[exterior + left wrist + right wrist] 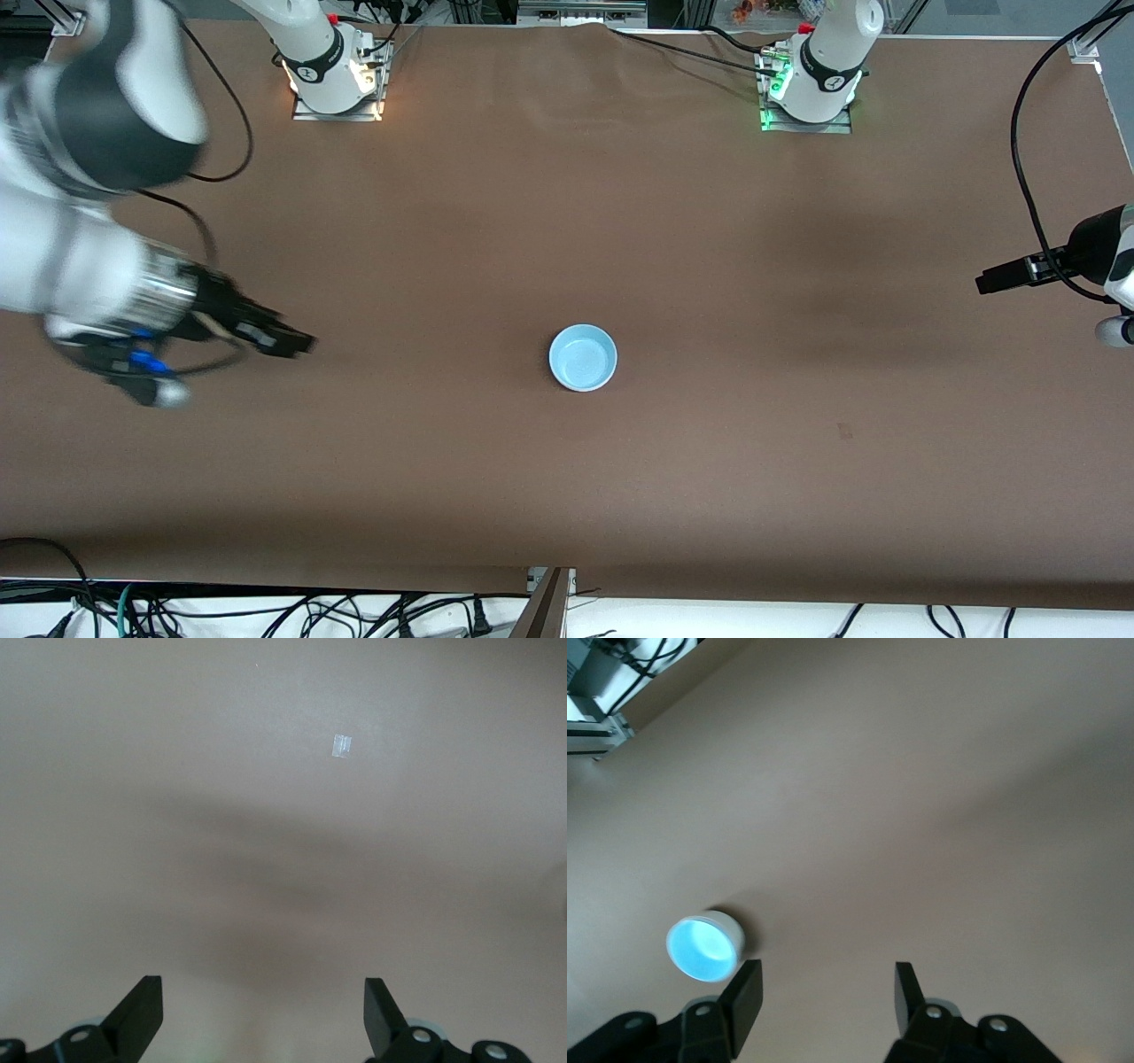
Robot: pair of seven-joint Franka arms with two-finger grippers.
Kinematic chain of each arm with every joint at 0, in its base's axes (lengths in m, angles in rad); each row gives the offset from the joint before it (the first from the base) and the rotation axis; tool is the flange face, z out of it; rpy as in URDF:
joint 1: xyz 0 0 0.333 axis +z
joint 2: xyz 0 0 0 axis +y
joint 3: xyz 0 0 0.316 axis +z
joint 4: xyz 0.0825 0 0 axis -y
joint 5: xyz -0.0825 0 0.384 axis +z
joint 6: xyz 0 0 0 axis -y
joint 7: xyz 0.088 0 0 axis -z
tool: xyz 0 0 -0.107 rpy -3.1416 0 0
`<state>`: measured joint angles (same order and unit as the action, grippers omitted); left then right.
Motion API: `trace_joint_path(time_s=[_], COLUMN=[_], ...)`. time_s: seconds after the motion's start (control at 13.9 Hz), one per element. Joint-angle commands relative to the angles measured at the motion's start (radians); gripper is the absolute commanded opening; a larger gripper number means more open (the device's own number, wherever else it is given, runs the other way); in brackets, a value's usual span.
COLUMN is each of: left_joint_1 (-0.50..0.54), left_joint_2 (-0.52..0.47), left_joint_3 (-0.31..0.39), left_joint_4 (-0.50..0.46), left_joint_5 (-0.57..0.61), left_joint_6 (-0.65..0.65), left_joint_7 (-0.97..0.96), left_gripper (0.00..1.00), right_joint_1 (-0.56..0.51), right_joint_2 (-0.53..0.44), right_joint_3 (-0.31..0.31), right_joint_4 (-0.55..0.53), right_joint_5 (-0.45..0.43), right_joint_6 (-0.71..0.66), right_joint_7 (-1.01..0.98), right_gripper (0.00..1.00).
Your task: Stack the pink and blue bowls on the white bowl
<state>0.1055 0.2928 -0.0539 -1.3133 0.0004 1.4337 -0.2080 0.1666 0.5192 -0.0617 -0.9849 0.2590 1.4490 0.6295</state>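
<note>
A light blue bowl (583, 357) stands upright at the middle of the table. In the right wrist view the blue bowl (700, 950) shows a whitish outer wall, and I cannot tell whether that is another bowl under it. No separate pink bowl or white bowl shows in any view. My right gripper (292, 341) is open and empty, over bare table toward the right arm's end, well apart from the bowl; its spread fingers show in its wrist view (826, 979). My left gripper (985, 282) is open and empty at the left arm's end, over bare table (263, 992).
The table is covered with a brown cloth (567, 221). A small piece of clear tape (342, 746) lies on it under the left gripper's view. Cables (266, 611) hang along the table's edge nearest the front camera.
</note>
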Motion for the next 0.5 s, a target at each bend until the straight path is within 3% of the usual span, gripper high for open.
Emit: trace_joint_path(time_s=[0.0, 0.22, 0.43], left_joint_1=[0.002, 0.002, 0.002], left_joint_2=[0.008, 0.008, 0.008], left_joint_3=[-0.001, -0.001, -0.001], left_joint_4=[0.022, 0.022, 0.022], left_joint_5=[-0.002, -0.002, -0.002], left_joint_6=[-0.010, -0.010, -0.010], left_joint_7=[0.025, 0.025, 0.025], left_gripper=[1.00, 1.00, 1.00], right_joint_1=[-0.105, -0.122, -0.121], right_joint_2=[-0.071, -0.131, -0.188], right_joint_3=[-0.006, -0.136, -0.156], right_joint_4=[-0.023, -0.046, -0.127], right_joint_5=[0.006, -0.013, -0.090], right_joint_6=[-0.094, -0.136, -0.089], right_joint_7=[-0.221, -0.477, -0.516], right_gripper=[0.75, 0.82, 0.85])
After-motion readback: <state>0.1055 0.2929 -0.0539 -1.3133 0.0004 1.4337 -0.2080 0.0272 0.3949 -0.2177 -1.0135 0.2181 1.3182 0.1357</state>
